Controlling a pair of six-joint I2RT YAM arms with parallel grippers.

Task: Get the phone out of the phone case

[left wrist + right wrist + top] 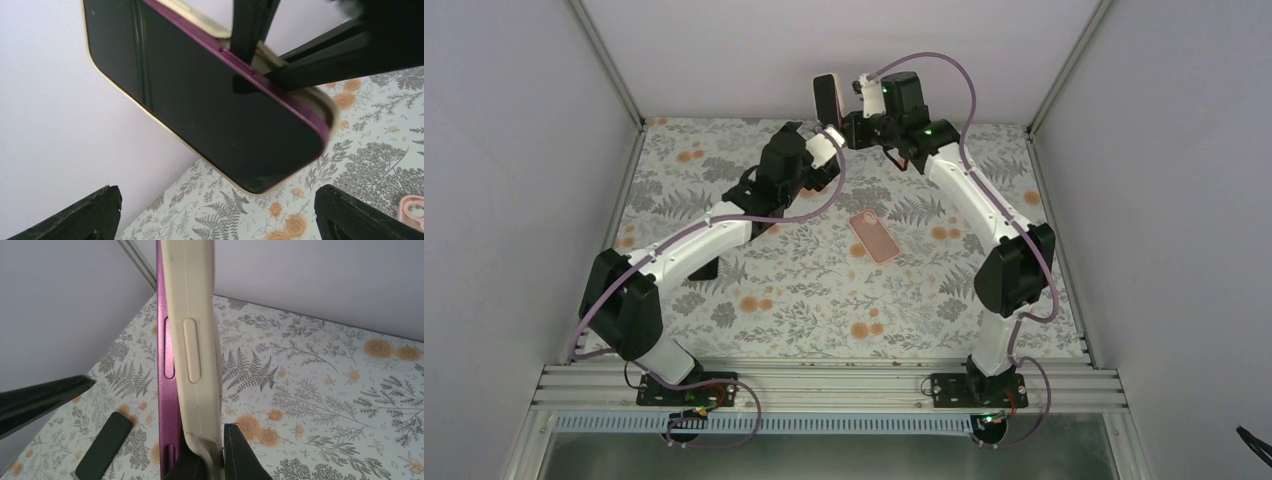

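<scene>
The right pincer point(212, 460) is closed on the lower end of the phone point(200, 95), one finger on the screen side and one on the back of the cream phone case point(197, 340). It holds them up in the air, on edge, beyond the pink case point(874, 237) that lies flat on the worktop point(824, 300), toward the far wall. The left pincer point(216, 210) is open and touches nothing. It stands between the pink case and the phone, and its two fingers point at the dark screen.

In the right wrist view the purple side of the phone shows beside the cream wall, so I judge that the case has already come loose along one long side, but the phone is not yet out. The step in hand seems to be the separation itself.

For the next move, the left pincer should probably close on one part only, the purple frame or the loose cream edge, and pull it away while the right pincer keeps the other. A grip over both parts would press them together again.

A flat black object point(105, 445) lies on the worktop, left of the pink case.
</scene>
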